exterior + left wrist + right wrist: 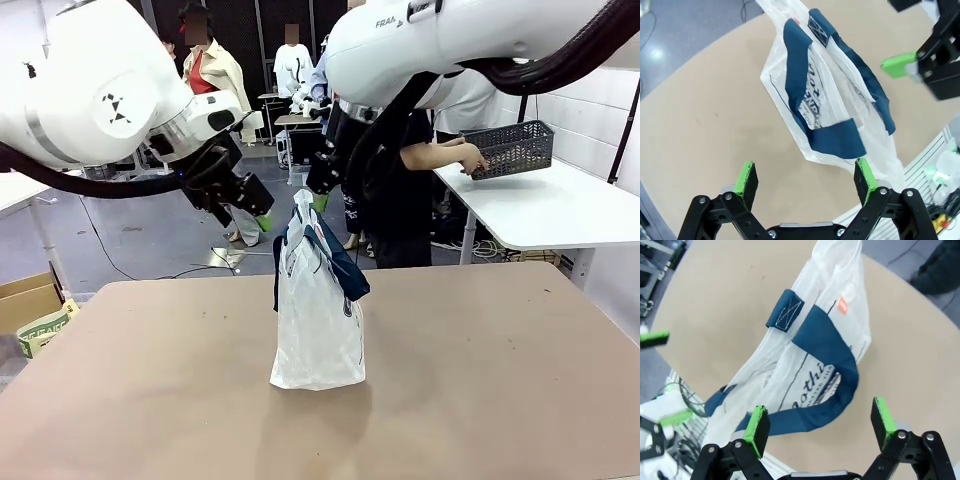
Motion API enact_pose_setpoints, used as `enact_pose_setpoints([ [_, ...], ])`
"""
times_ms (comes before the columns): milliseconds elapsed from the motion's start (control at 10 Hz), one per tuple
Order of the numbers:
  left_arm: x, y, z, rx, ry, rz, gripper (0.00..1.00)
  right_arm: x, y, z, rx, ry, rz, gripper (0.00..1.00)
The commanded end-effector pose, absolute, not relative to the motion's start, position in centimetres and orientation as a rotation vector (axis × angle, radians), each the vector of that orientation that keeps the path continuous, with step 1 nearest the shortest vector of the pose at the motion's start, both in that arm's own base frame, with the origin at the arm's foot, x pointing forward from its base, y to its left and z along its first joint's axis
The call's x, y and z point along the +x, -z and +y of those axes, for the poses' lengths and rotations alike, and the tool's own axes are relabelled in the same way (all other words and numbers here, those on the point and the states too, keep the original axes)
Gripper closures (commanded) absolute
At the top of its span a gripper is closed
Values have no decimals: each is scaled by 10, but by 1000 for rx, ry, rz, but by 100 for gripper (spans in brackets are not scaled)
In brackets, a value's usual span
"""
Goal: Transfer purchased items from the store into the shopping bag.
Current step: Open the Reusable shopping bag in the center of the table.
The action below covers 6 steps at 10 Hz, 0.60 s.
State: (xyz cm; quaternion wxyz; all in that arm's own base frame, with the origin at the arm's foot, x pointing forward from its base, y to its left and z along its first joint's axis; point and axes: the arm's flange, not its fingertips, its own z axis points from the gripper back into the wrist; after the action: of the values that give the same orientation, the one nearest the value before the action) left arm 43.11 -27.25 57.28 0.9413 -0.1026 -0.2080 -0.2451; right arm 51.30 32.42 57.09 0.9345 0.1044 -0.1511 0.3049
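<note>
Tan matte worktop (150,380), grey-floored hall: translucent white plastic tote with navy straps (318,330) upright, centre; left end effector (805,175) and right end effector (822,415) released, empty, above it.

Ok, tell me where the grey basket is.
Front view, far right: the grey basket is over the white side table, with the person's hand at its left end.

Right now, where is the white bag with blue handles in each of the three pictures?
Front view: the shopping bag stands upright at the middle of the table.
Left wrist view: the bag is seen from above, running from top centre to lower right.
Right wrist view: the bag is seen from above, running from the top to lower left.
Shared landmark: its navy strap handles, flopped over the bag's top.
</note>
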Motion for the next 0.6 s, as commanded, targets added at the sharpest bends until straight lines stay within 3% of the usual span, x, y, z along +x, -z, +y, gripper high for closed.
enact_pose_setpoints([
  [0,433,-580,-285,-221,345,-371,0,528,-571,342,226,-568,-242,0],
  [500,436,-565,-299,-255,378,-366,0,544,-568,355,260,-529,-243,0],
])
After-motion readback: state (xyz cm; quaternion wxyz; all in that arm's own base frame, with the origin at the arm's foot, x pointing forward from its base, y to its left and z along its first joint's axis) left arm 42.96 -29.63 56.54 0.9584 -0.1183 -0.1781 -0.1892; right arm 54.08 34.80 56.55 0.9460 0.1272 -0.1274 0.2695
